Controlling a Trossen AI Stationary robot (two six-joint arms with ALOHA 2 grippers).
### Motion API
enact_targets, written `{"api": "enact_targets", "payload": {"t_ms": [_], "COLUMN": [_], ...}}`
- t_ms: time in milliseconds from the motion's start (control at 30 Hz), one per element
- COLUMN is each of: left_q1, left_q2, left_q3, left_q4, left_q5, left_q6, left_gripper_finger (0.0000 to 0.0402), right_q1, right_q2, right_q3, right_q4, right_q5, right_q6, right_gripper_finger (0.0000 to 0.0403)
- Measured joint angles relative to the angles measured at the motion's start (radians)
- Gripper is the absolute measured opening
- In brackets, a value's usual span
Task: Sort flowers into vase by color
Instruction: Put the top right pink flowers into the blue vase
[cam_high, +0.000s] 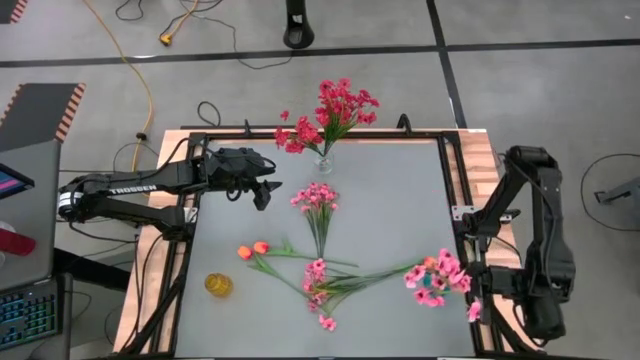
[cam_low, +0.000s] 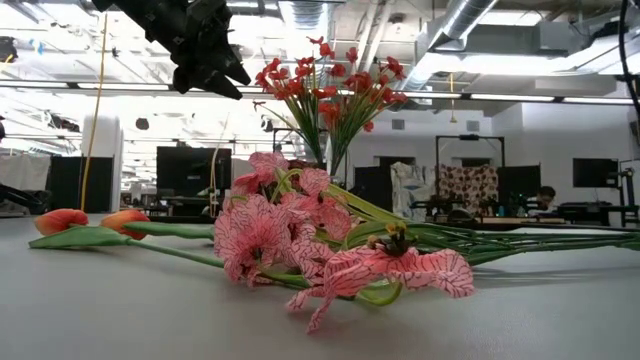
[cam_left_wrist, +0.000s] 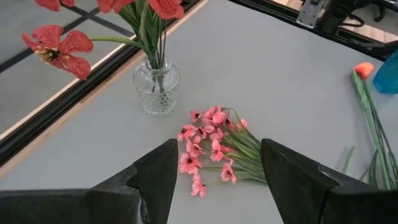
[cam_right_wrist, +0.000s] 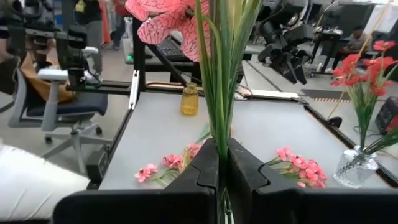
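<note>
A glass vase (cam_high: 323, 162) at the table's far edge holds red flowers (cam_high: 335, 108) upright. A small pink spray (cam_high: 316, 197) lies flat in front of it, and my left gripper (cam_left_wrist: 219, 149) hangs open above and to the left of that spray. Two orange buds (cam_high: 252, 250) and more pink flowers (cam_high: 318, 283) lie on their sides toward the near edge. At the table's right edge my right gripper (cam_right_wrist: 222, 149) is shut on a pink spray (cam_high: 437, 275). My right gripper pinches the spray's bundled green stems (cam_right_wrist: 219, 127) between its two fingers. The fingers come in level from the table's right side and lie across the stems. The stems stand upright with the pink heads (cam_right_wrist: 168, 15) above, well above the table; the fingers hide the lower ends.
A small amber vase (cam_high: 218, 285) stands near the table's left near corner. The loose pink flowers' long stems (cam_high: 375, 278) run toward the right edge. A dark frame (cam_high: 455, 175) rims the table. Chairs, desks and people show in the room beyond.
</note>
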Motion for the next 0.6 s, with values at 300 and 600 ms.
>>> {"api": "enact_targets", "payload": {"t_ms": [300,600], "left_q1": [0.000,0.000], "left_q2": [0.000,0.000], "left_q3": [0.000,0.000], "left_q4": [0.000,0.000], "left_q5": [0.000,0.000], "left_q6": [0.005,0.005], "left_gripper_finger": [0.0215,0.0215], "right_q1": [0.000,0.000], "right_q2": [-0.015,-0.069], "right_q3": [0.000,0.000], "right_q4": [-0.060,-0.055], "right_q5": [0.000,-0.028], "right_q6": [0.059,0.058], "right_gripper_finger": [0.0040,0.0054]}}
